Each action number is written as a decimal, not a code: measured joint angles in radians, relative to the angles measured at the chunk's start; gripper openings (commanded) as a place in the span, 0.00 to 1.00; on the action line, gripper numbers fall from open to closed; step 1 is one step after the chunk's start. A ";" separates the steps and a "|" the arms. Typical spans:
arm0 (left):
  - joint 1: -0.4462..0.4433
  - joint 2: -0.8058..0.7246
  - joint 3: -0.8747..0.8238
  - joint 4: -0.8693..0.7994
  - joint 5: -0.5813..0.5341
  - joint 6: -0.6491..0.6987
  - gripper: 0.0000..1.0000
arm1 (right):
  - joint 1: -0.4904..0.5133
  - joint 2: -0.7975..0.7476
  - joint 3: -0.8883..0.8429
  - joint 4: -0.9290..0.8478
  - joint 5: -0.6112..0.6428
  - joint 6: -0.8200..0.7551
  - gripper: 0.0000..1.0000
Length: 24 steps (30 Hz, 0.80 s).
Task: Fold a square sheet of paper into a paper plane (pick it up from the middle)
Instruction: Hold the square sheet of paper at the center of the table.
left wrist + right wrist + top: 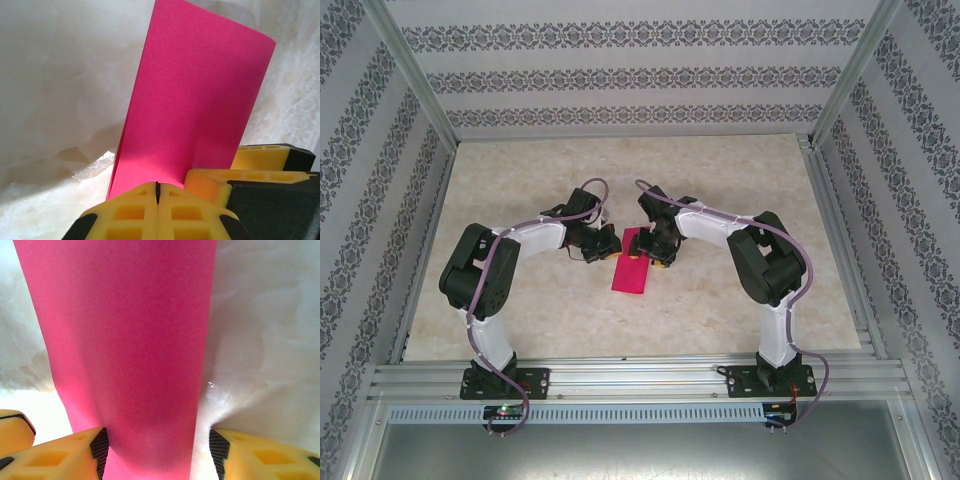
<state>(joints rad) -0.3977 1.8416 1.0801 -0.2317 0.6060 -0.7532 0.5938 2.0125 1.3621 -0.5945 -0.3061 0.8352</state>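
1. The square sheet of paper (631,270) is lying flat on the marbled table (520,310), midway between the two arms. It's creased narrower into a strip, with the long axis running near-to-far and the near end sitting free of both grippers.
2. Both grippers are working the far end. The left gripper (603,244) is sitting just beside the far-left corner and the right gripper (660,256) over the far-right edge. Neither arm is looking clearly nearer.
3. In the left wrist view, the left gripper (157,192) is showing its pads pressed together, with the strip (195,100) stretching lengthwise away from the tips. I can't tell whether a layer is nipped between them.
4. In the right wrist view, the right gripper (156,450) is standing with jaws apart, straddling the strip's right long edge. One finger (75,452) is over the paper — the other is leaving a sliver of table showing.
5. The top view is giving layout and axis only. The left wrist is adding one long edge lifting slightly off the table. The right wrist is adding the straddle.
6. My read: the coming move is hinging on that axis — the strip is running lengthwise out from both sets of fingertips.
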 measured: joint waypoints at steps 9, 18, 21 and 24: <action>-0.001 -0.019 0.000 -0.018 -0.070 0.000 0.00 | 0.000 0.000 0.000 0.000 0.003 0.000 0.58; 0.000 -0.160 -0.042 -0.042 -0.239 -0.030 0.00 | 0.000 0.001 0.000 0.000 0.003 0.005 0.58; 0.000 -0.163 -0.048 -0.042 -0.244 -0.034 0.00 | 0.000 0.001 0.000 0.000 0.003 0.005 0.58; 0.000 -0.156 -0.052 -0.034 -0.209 -0.033 0.00 | 0.000 0.001 0.000 0.000 0.003 0.004 0.58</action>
<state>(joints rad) -0.3981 1.6859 1.0283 -0.2657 0.3965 -0.7864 0.5938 2.0136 1.3621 -0.5949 -0.3031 0.8394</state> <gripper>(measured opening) 0.063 0.584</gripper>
